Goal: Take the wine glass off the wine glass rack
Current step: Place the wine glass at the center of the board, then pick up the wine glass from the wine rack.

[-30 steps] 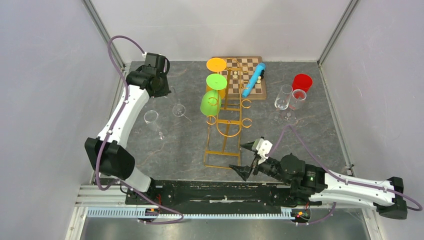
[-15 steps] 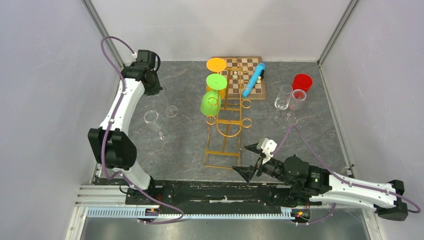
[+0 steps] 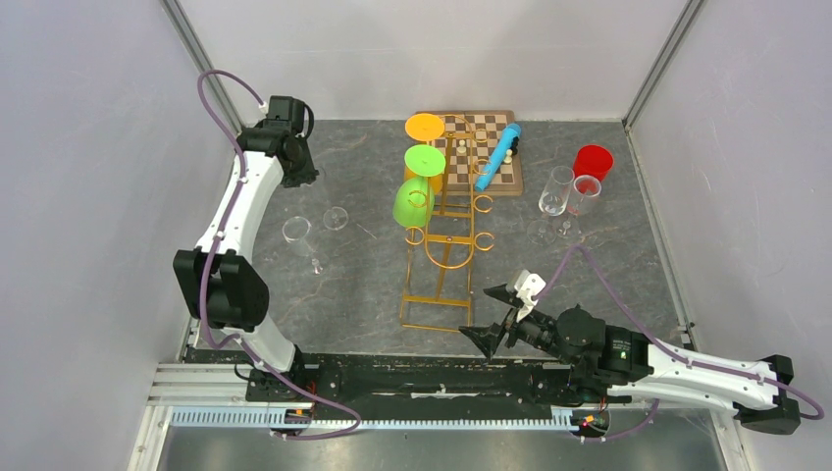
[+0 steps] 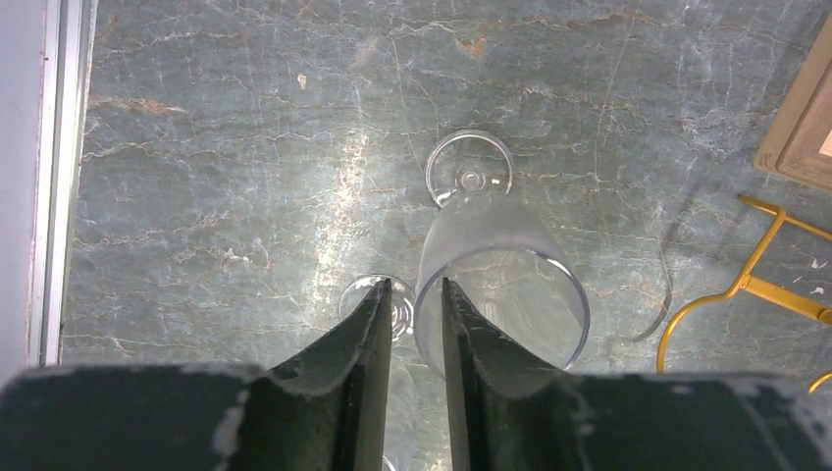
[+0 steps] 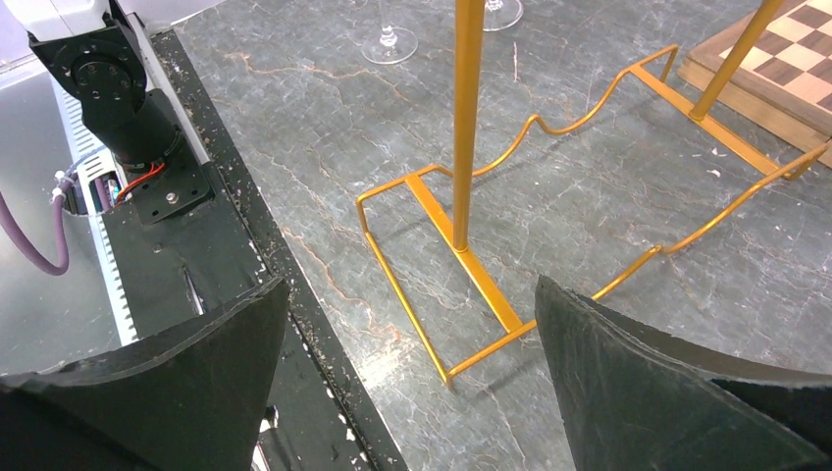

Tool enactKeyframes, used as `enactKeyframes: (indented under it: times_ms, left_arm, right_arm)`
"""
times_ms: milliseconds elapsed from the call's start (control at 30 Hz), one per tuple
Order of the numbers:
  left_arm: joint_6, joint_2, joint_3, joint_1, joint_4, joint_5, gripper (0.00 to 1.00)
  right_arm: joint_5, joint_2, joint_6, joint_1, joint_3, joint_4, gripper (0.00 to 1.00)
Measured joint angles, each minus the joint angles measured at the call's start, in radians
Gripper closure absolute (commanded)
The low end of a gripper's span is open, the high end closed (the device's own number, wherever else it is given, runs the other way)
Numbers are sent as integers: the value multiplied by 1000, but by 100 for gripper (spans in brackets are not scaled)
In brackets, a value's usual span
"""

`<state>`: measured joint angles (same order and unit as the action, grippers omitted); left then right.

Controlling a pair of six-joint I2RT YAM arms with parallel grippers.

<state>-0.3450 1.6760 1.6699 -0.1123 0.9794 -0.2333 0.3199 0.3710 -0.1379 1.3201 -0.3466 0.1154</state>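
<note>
Nearest me, the right arm's fingers (image 5: 196, 363) are spread wide and hold nothing, poised low just off the near corner of the wine glass rack (image 5: 467, 118), pointing at its rectangular wire base. The rack stands upright on the grey surface (image 3: 373, 285). Left of the rack, two clear wine glasses (image 3: 337, 218) (image 3: 297, 232) rest on the surface, well apart from the wire. Farther back on that side, the left arm's fingers (image 4: 368, 343) hang above them, drawn nearly together with only a slim gap and nothing gripped that I can make out. High on the rack's left side, an orange wine glass (image 3: 425, 126) and a green wine glass (image 3: 412, 204) hang upside down by their feet in the scroll hooks. So I'd judge this a pause between picks: neither arm has a glass, and there is work left on the hooks. The next move calls for one arm to open around a hanging stem, close gently, then slide the foot out along the hook without dragging the rack.
</note>
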Motion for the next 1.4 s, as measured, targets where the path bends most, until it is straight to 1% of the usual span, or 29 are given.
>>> enactKeyframes:
  times_ms: [333, 533, 600, 733, 967, 1133, 1267, 1400]
  left_arm:
    - [0, 0, 18, 0, 16, 3, 55]
    - [0, -3, 60, 0, 30, 20, 51]
    - [0, -11, 72, 0, 31, 30, 48]
    - [0, -36, 85, 0, 36, 59, 47]
    - [0, -110, 85, -6, 36, 166, 47]
    - [0, -190, 71, -46, 16, 253, 47]
    - [-5, -256, 48, -91, -20, 348, 48]
    - [-33, -296, 31, -99, -62, 458, 48]
  right_arm:
    - [12, -5, -20, 0, 4, 14, 2]
    - [24, -4, -30, 0, 8, 14, 2]
    - [27, -2, -33, 0, 9, 14, 2]
    - [30, 6, -39, 0, 11, 14, 2]
    - [34, 15, -50, 0, 10, 14, 2]
    - [40, 21, -53, 0, 10, 16, 2]
    - [43, 21, -55, 0, 10, 18, 2]
    - [45, 24, -63, 0, 10, 23, 2]
